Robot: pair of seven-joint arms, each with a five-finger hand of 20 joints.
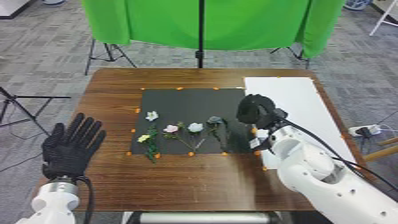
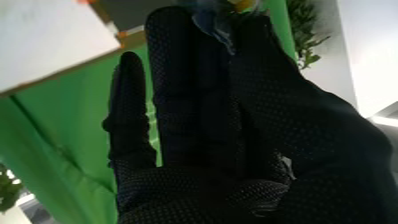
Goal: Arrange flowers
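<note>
Black fabric covers your right hand, which is over the seam between the dark mat and the white sheet; in the right wrist view its thumb and fingers pinch a bluish flower at their tips. Your left hand is by the table's left side, its fingers straight and slightly spread.

On the mat you have a white flower toward the far left; a yellow flower lies nearer you, with green leaves beside it; a pink flower, a pale flower and a grey-blue flower follow to the right. That last one is not the bloom in your grip. Orange tabs dot the mat's border; green cloth hangs beyond the brown table.
</note>
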